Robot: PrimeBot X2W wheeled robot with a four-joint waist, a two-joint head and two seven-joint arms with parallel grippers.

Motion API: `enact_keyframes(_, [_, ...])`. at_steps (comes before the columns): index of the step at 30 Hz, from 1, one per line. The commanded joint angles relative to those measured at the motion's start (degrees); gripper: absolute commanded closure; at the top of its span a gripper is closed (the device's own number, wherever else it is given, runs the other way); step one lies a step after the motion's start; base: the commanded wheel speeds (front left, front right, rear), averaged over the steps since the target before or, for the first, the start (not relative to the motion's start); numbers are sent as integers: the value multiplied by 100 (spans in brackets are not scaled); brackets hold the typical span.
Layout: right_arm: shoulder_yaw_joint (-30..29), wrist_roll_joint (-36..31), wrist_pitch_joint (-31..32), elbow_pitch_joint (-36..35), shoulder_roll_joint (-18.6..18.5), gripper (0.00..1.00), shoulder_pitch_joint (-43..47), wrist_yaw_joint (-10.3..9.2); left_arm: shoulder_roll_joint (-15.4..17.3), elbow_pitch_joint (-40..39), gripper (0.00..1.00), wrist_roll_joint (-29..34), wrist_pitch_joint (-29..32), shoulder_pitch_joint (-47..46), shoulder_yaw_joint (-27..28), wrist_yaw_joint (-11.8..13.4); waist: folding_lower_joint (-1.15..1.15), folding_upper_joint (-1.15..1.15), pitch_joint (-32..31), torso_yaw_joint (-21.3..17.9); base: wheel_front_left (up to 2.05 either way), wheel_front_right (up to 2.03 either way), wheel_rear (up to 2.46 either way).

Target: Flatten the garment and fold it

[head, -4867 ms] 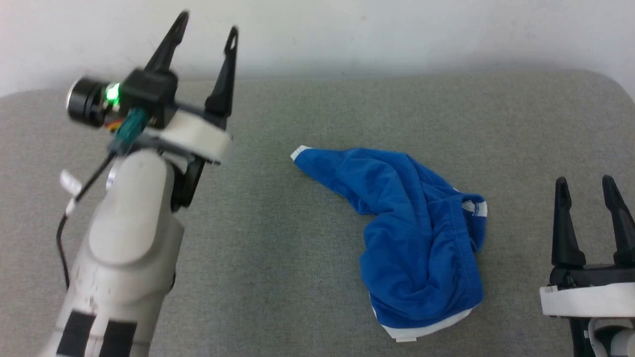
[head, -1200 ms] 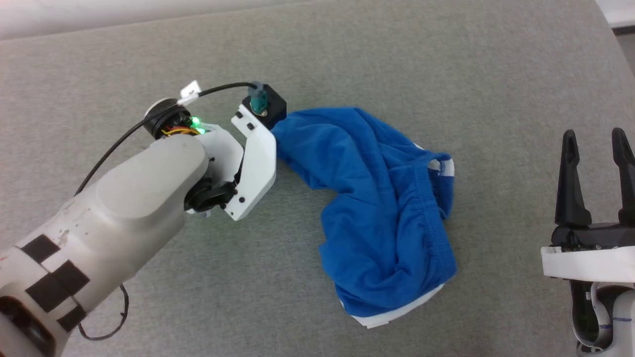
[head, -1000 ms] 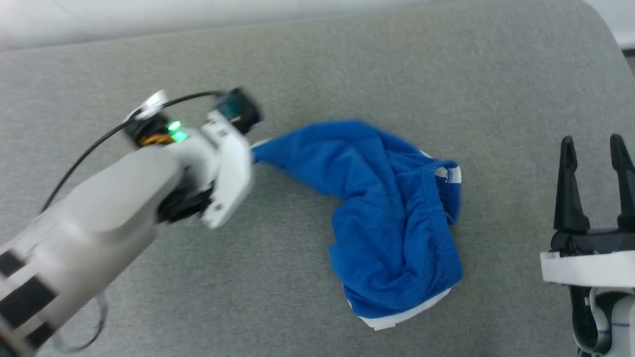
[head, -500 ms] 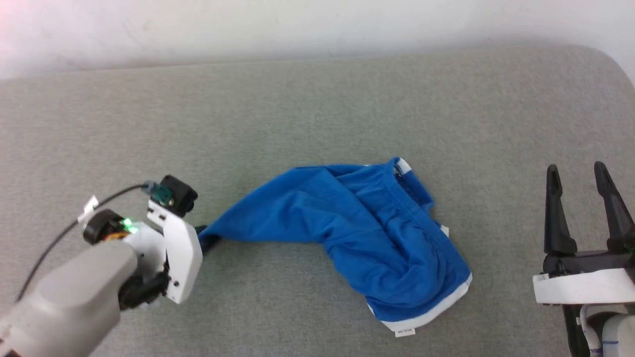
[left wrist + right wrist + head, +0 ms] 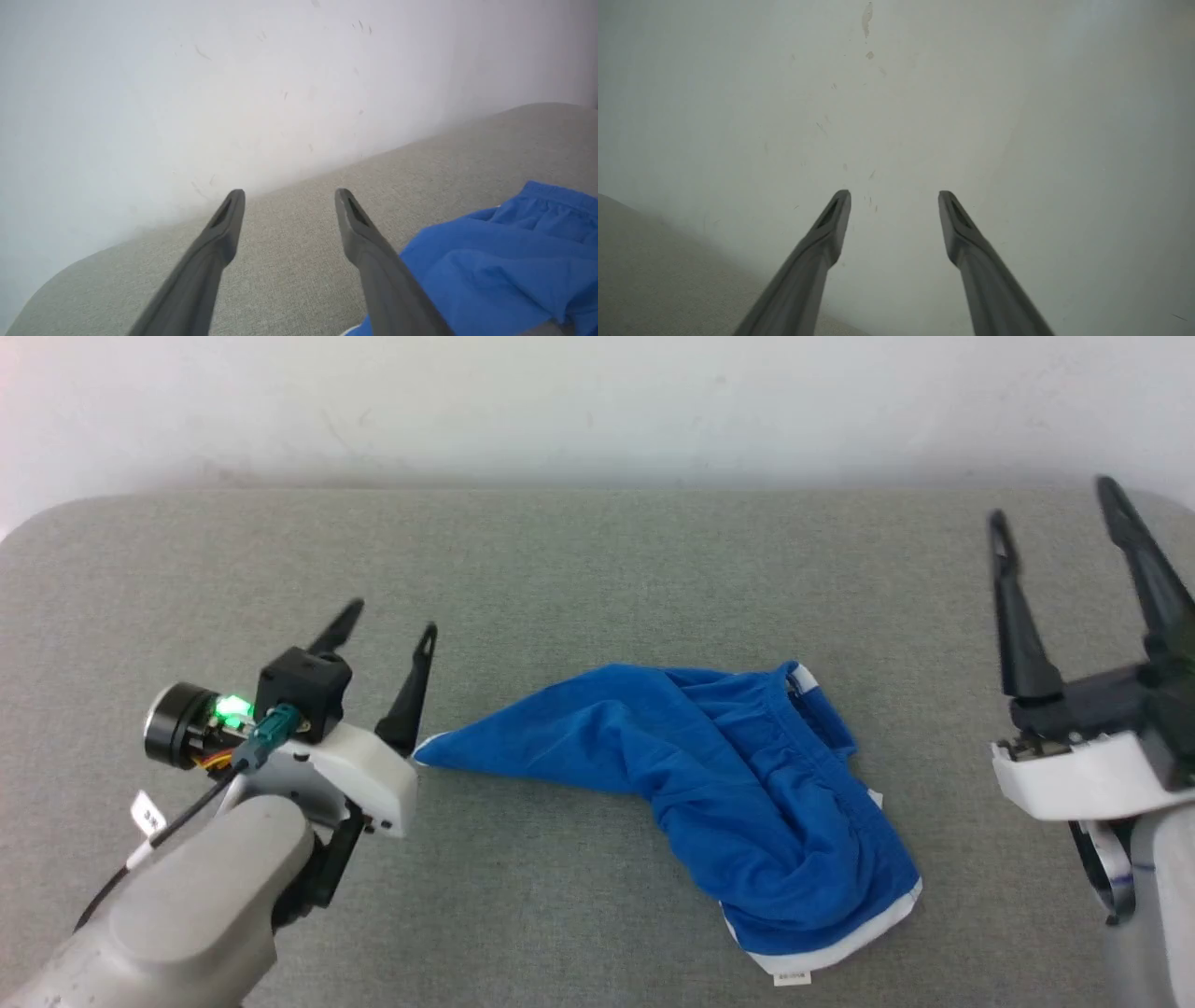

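Released since the last frame: left tool (image 5: 391, 619) let go of the garment (image 5: 747, 784) and now stands wide and empty just left of it. Right tool (image 5: 1053, 502) is wide too. Garment is seemingly part-stretched but mostly bunched — flattening unfinished, folding not begun.

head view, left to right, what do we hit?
left gripper, open → blue shorts, crumpled on the grey surface → right gripper, open

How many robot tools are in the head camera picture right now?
2. The left tool is at lower left, jaws open, beside the pointed tip of the blue garment. The right tool is at the right edge, jaws open, clear of the garment.
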Motion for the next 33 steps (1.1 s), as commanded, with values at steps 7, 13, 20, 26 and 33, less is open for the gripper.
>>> enact_keyframes(7, [1459, 587, 62, 1184, -1249, 0, -946, -12, -390, -1054, 0, 1425, -29, 1265, 1538, 903, 0, 0, 2, 168, 0, 0, 0])
enact_keyframes(13, [3482, 2117, 1780, 1995, -2391, 0, -2178, -12, -963, -1523, 0, 2317, -29, 2172, 2712, 1103, 0, 0, 192, 340, 0, 0, 0])
enact_keyframes(20, [5509, 4036, 3851, 2258, -3205, 0, -3462, -12, -1669, -1671, 0, 3020, -30, 2576, 3568, 767, 0, 0, 594, 593, 0, 0, 0])
enact_keyframes(26, [6504, 4834, 4436, 2548, -3237, 0, -4266, -12, -2245, -1795, 0, 3480, -30, 2621, 4037, 443, 0, 0, 999, 806, 0, 0, 0])
enact_keyframes(33, [7243, 5173, 4336, 3228, -2934, 0, -4492, -12, -2787, -1749, 0, 3770, -30, 2487, 4362, 6, 0, 0, 1357, 1071, 0, 0, 0])
